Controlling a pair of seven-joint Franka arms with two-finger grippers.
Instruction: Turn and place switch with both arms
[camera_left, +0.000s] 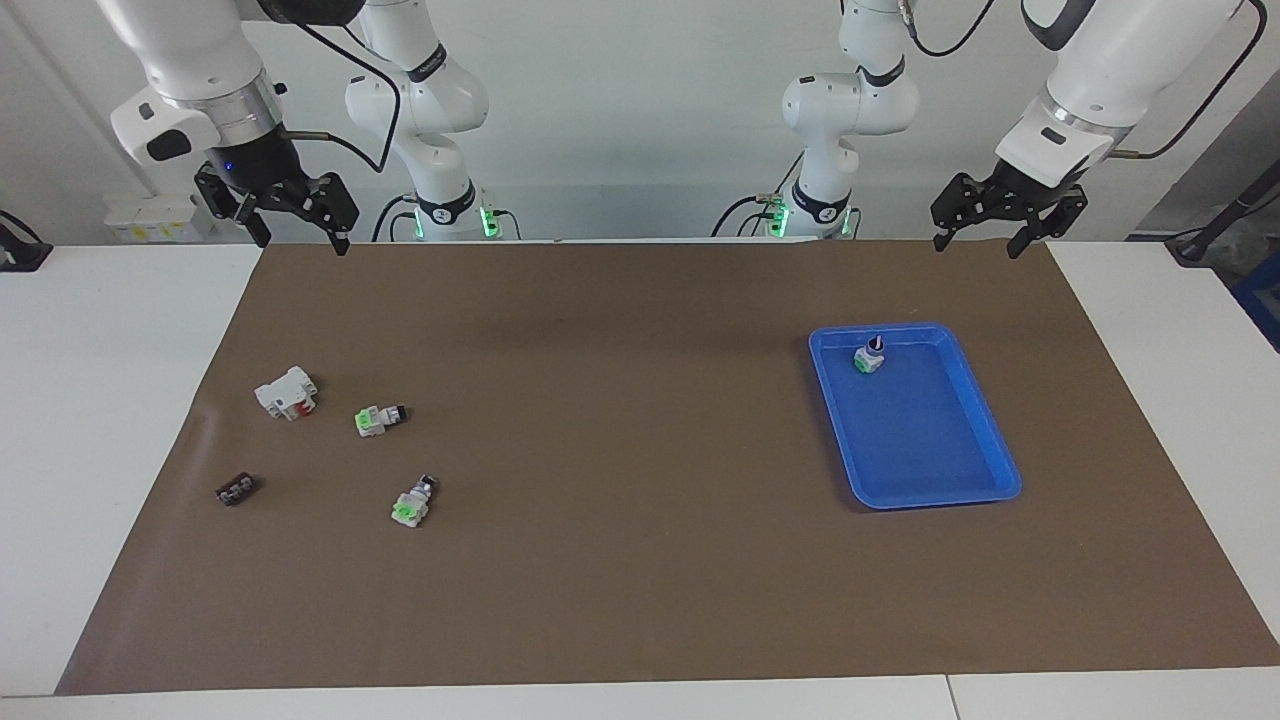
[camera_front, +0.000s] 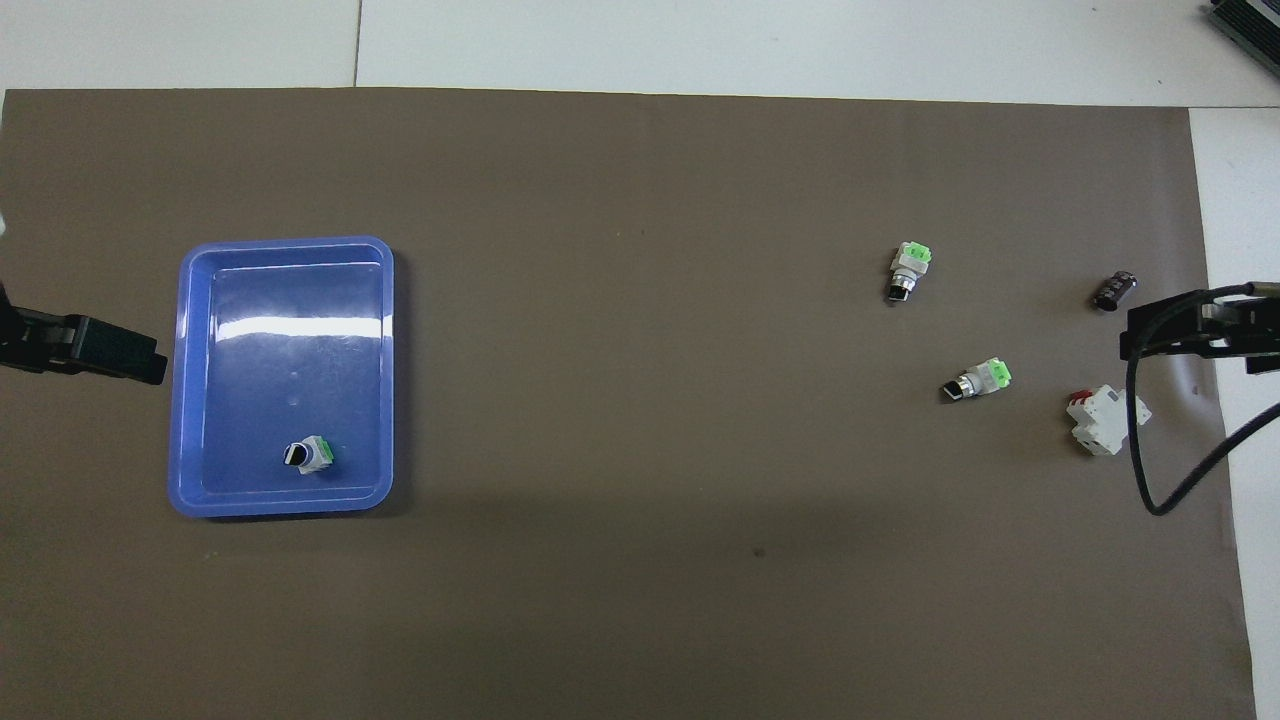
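Note:
One switch (camera_left: 869, 357) stands in the blue tray (camera_left: 915, 500), in the corner nearest the robots; it also shows in the overhead view (camera_front: 309, 455). Two more switches lie on the brown mat toward the right arm's end: one (camera_left: 379, 418) (camera_front: 978, 380) and another (camera_left: 413, 503) (camera_front: 908, 268) farther from the robots. My left gripper (camera_left: 980, 242) is open and empty, up in the air over the mat's edge at the robots' side of the tray. My right gripper (camera_left: 298, 238) is open and empty, raised over the mat's corner.
A larger white block with a red part (camera_left: 286, 392) and a small black cylinder (camera_left: 236, 489) lie beside the two loose switches. The tray's rim (camera_front: 285, 243) also shows in the overhead view. A black cable (camera_front: 1150, 480) hangs from the right wrist.

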